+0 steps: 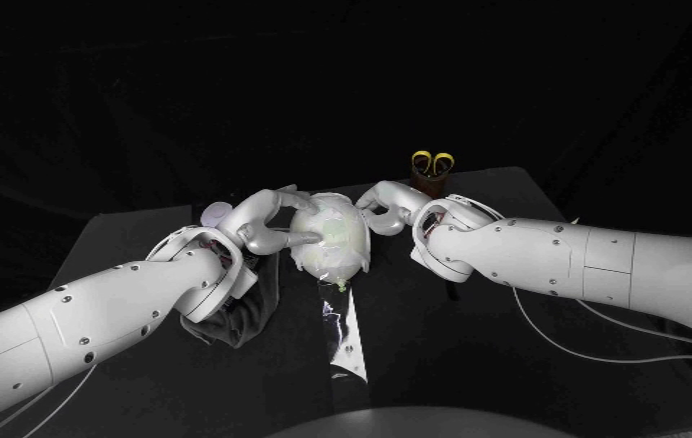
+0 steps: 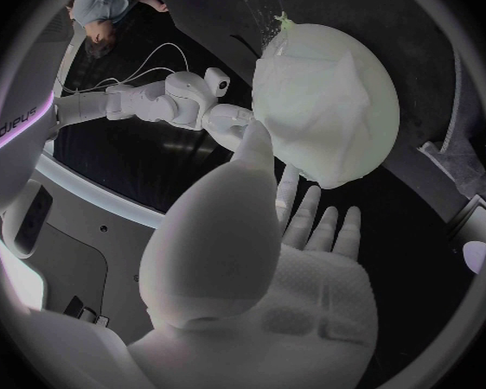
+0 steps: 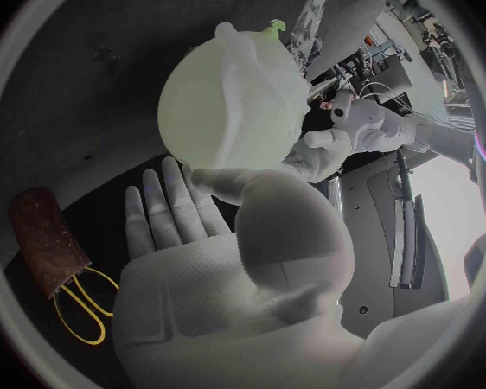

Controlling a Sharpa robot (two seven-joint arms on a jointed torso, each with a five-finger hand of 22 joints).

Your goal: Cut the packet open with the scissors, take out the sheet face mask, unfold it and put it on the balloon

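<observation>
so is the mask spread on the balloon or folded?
Spread: the white sheet mask drapes, creased, over the balloon in both wrist views.

Black table, a brown holder near its far edge, a crumpled dark cloth nearer

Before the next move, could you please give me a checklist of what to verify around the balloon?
1. Sheet mask draped over balloon: ok.
2. Mask lying smooth: not ok, creases show.
3. Left hand and right hand at opposite sides of balloon, fingers spread: ok.
4. Scissors parked in holder, away from both hands: ok.
5. Cut packet lying on table, clear of hands: ok.
6. Balloon resting on table or lifted: cannot tell.
</observation>
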